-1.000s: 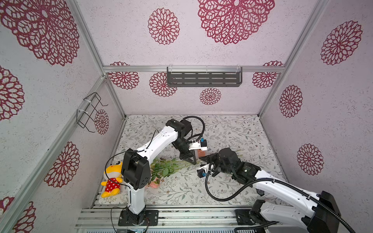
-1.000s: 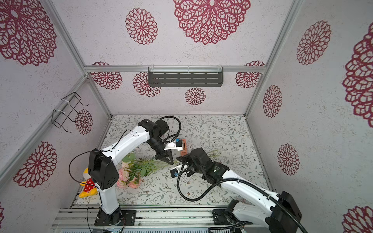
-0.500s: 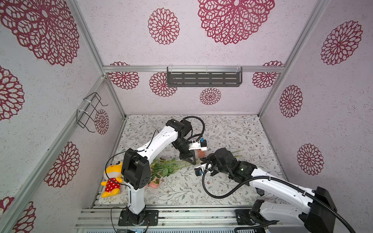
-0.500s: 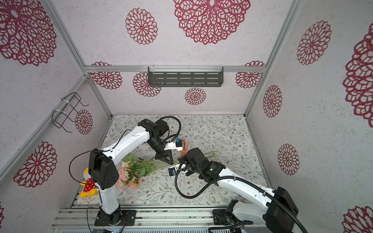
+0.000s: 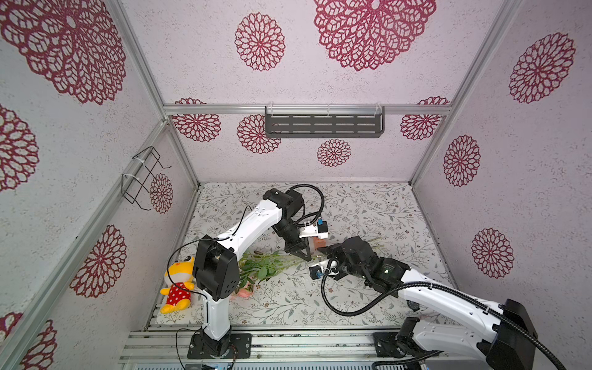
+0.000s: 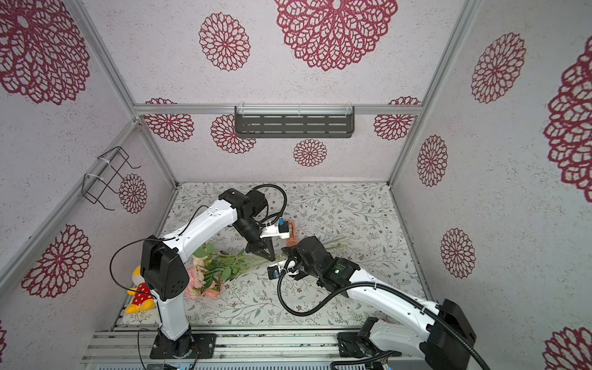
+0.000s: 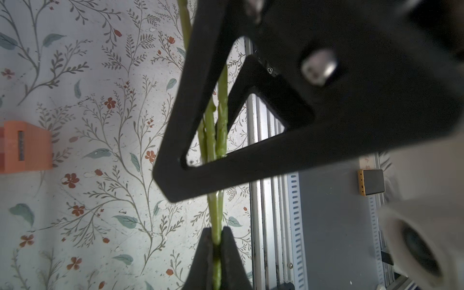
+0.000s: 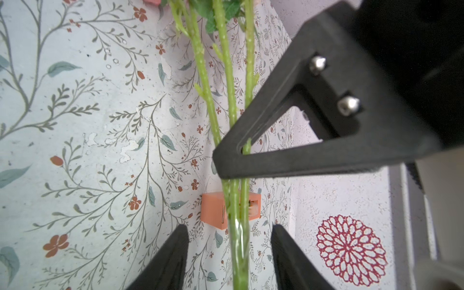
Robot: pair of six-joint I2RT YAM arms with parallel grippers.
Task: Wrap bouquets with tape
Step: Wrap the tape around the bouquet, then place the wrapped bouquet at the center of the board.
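Left gripper [image 7: 217,241], black jaws clamped on the long green stems [image 7: 222,113] of the pink-and-peach artificial bouquet [image 6: 217,267]; right gripper [image 8: 228,232], jaws parted astride those stems, near the orange block tape dispenser [image 8: 213,208]. Step, as judged: gathering stems. Next: close squarely, missing none.

A bouquet [image 6: 221,269] of pink blooms lies on the floral-print tabletop [image 6: 352,217], its green stems pinched in the left claw [image 6: 268,255]; the right claw [image 6: 286,253] sits just beside it at the same stems, an orange tape dispenser [image 6: 292,234] just behind them, a plush toy [image 6: 138,296] at the near left edge
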